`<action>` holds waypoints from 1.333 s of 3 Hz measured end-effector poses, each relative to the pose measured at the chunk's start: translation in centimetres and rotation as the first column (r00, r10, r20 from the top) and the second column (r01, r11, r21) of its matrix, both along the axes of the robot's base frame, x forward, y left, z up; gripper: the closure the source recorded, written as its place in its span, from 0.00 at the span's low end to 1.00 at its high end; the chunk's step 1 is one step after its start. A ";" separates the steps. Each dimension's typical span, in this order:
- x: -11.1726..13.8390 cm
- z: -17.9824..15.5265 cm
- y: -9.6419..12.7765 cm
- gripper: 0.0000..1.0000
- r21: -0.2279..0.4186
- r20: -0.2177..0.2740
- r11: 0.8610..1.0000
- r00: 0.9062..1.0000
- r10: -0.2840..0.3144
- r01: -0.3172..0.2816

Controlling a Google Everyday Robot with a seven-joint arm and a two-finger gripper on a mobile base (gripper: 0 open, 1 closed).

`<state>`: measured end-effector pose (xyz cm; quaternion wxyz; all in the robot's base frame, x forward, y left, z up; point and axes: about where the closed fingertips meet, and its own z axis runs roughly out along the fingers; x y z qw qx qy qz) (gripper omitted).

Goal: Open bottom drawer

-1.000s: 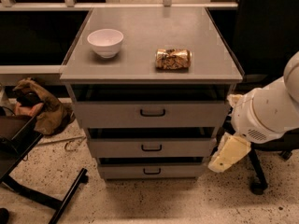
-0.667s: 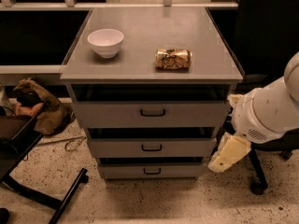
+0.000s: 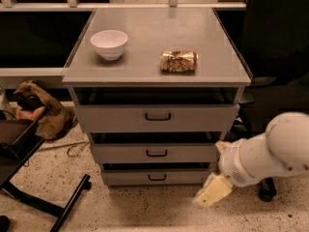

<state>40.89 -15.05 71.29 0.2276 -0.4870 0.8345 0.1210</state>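
A grey metal cabinet has three stacked drawers. The bottom drawer [image 3: 157, 177] is the slimmest, with a small dark loop handle at its centre, and it is shut. The mid-sized drawer [image 3: 155, 152] and the tallest top drawer [image 3: 157, 117] above it are shut too. My white arm comes in from the right, and my gripper [image 3: 211, 192] hangs low at the cabinet's lower right corner, to the right of the bottom drawer and apart from its handle. It holds nothing.
On the cabinet top [image 3: 145, 69] stand a white bowl [image 3: 109, 43] and a crumpled snack bag [image 3: 179, 61]. A brown cloth heap [image 3: 41, 111] lies on the floor at left. A black chair base [image 3: 46, 202] reaches in from the lower left.
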 end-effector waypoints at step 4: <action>-2.3 -13.4 5.4 0.00 0.192 -0.072 0.981 0.997 0.011 0.003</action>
